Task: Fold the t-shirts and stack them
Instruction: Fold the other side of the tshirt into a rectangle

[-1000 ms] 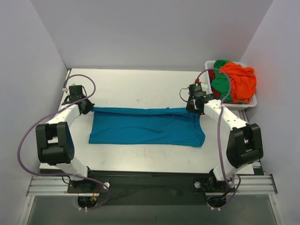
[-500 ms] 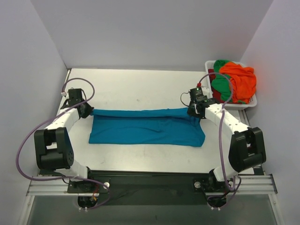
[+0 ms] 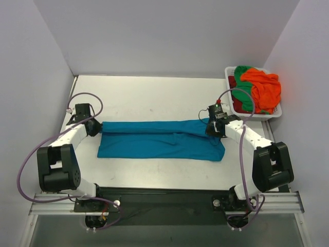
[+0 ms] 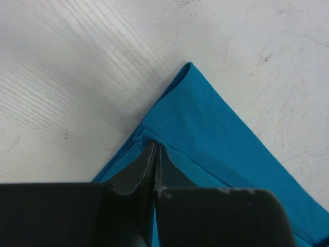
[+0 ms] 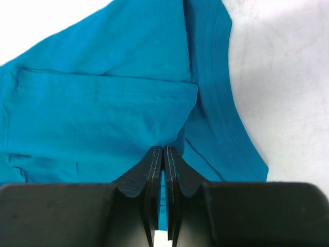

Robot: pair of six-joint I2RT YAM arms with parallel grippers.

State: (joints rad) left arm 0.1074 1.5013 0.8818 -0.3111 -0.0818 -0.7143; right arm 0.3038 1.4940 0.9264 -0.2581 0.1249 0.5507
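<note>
We saw the left arm (image 3: 69,138) and right arm (image 3: 247,135) built alike, with white shells between bulky black joint housings (image 3: 59,170). A purple cable (image 3: 20,177) looped out at the left arm's 9 o'clock. A second purple cable (image 3: 241,170) ran along the right arm, whose wrist carried a small red tip (image 3: 218,102). The left fingers (image 4: 139,172) and right fingers (image 5: 151,167) were matte black wedges.

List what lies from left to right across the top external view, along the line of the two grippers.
left gripper → teal t-shirt → right gripper → white basket
</note>
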